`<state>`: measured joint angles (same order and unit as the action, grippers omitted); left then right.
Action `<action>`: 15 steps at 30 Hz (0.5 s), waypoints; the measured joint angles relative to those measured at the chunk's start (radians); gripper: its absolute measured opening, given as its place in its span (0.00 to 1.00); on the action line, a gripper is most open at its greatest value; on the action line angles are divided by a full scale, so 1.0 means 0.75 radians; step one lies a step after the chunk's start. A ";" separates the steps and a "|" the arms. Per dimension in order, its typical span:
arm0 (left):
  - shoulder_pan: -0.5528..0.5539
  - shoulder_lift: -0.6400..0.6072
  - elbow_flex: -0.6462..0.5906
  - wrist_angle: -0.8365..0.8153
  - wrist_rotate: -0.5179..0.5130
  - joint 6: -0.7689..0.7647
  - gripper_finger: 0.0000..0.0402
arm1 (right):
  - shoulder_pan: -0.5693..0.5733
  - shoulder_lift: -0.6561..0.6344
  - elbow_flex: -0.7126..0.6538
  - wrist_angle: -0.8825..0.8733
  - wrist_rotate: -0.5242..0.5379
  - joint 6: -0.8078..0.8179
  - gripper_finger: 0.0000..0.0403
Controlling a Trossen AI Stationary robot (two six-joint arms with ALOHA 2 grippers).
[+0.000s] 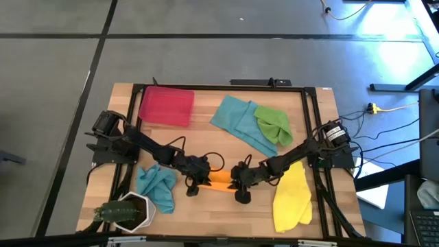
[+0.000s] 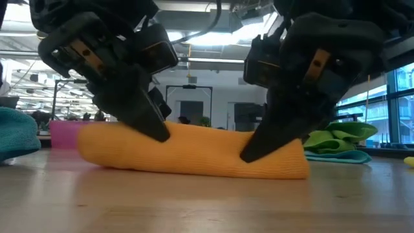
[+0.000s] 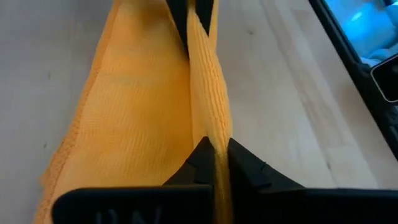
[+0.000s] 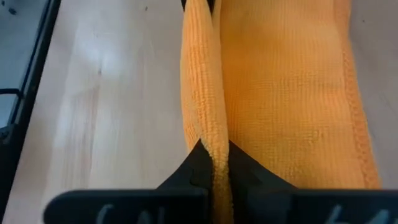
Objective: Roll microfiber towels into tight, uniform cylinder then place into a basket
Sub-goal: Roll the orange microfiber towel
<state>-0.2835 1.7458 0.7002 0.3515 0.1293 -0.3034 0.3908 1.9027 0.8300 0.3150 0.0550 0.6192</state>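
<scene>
The desk (image 1: 206,103) carries everything, with two arms reaching in from its sides to meet near the front edge. The left gripper (image 1: 194,186) and the right gripper (image 1: 240,192) both bear on the orange towel (image 2: 194,152), which lies between them as a long, partly rolled bundle. Each pair of jaws is pinched narrow on a raised ridge of the orange cloth, one toward each end of the roll; both wrist views show the fold caught between the dark tips.

The cloth looks soft, light and limp, with a nubbly weave that should grip well but sag and unroll if let go. The best hold seems to be at the outer fold near each end, so the roll turns evenly and stays tight.

Five towels in all: one orange, two teal, one green, one yellow. The yellow towel (image 1: 291,199) lies to the right of the orange one; a teal towel (image 1: 236,120) lies at the back with the green towel (image 1: 273,123) overlapping it; the second teal towel (image 1: 156,185) is crumpled at front left.

One red basket (image 1: 166,106) sits at the back left, nothing in it. One white pot (image 1: 130,213) stands at the front left corner.
</scene>
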 joint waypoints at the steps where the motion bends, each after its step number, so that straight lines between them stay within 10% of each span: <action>1: 0.004 0.000 0.000 -0.003 0.000 0.012 0.05 | 0.000 0.000 -0.001 -0.007 0.000 0.003 0.03; 15: 0.003 -0.083 0.070 -0.055 -0.054 0.213 0.31 | 0.003 -0.004 -0.001 -0.081 0.032 0.010 0.05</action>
<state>-0.2813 1.6836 0.7529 0.3099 0.0892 -0.1433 0.3927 1.8997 0.8295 0.2545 0.0793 0.6270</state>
